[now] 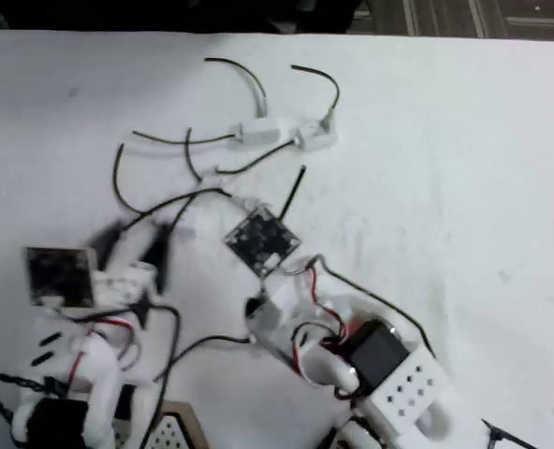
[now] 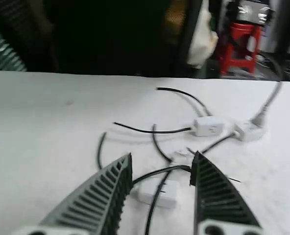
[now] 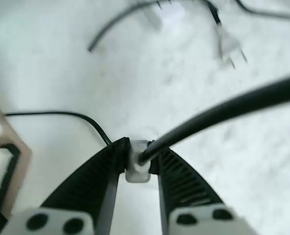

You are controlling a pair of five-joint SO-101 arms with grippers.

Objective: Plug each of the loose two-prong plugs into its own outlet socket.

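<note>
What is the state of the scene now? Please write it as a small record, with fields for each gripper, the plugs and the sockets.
left gripper: open, low over the table, not gripping anything
white connector: lies on the table between the open fingers
right gripper: shut on a white plug
black cord: leads away from the held plug
loose plug: two prongs visible, lying on the table
sockets: two white blocks side by side, beyond the left gripper

The left arm (image 1: 88, 365) and right arm (image 1: 403, 393) are white shells with black motors (image 1: 375, 351) and red wires (image 1: 307, 339); fingers (image 2: 103, 198) are black, ridged, tapering, on white bases (image 2: 218, 228).
</note>
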